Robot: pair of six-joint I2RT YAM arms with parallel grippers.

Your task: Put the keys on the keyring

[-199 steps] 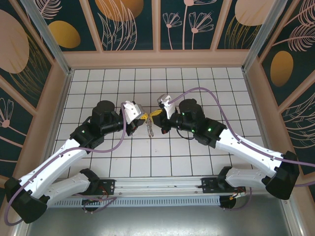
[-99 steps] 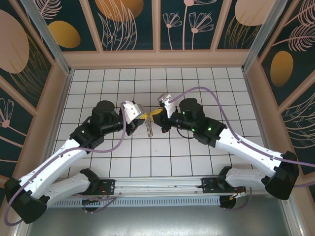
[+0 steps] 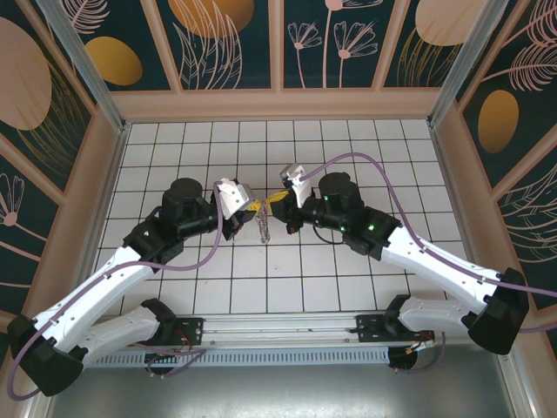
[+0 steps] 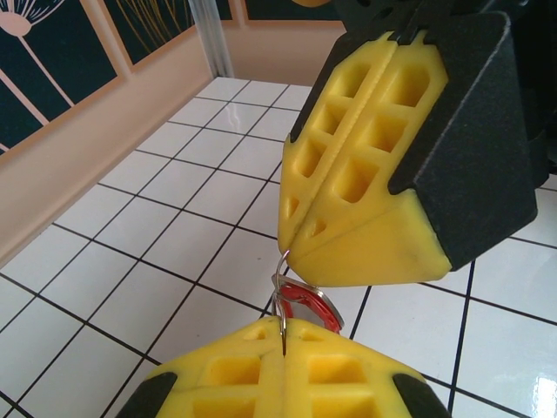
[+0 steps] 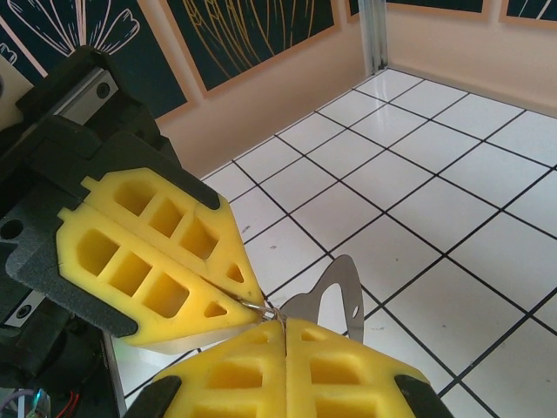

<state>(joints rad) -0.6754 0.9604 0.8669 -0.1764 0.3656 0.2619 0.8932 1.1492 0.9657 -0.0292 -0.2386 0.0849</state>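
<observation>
Both grippers meet tip to tip above the tiles at the table's middle. In the left wrist view my left gripper [image 4: 283, 329] is shut on the thin wire keyring [image 4: 280, 277]. The wire runs up into the shut tips of my right gripper [image 4: 291, 250]. The silvery key with the red tag [image 4: 317, 306] hangs on the wire between the two grippers. From the right wrist, my right gripper [image 5: 285, 324] is shut on the wire [image 5: 264, 307] beside my left gripper [image 5: 251, 300]. In the top view a row of plain keys [image 3: 262, 225] dangles below the left gripper [image 3: 252, 207] and right gripper [image 3: 278, 199].
A flat grey metal piece [image 5: 341, 286] with a large cut-out sticks up just behind my right fingers. White tiled floor [image 3: 348, 148] lies on all sides, bounded by tan walls [image 3: 278, 104]. A purple cable [image 3: 374, 165] loops over the right arm.
</observation>
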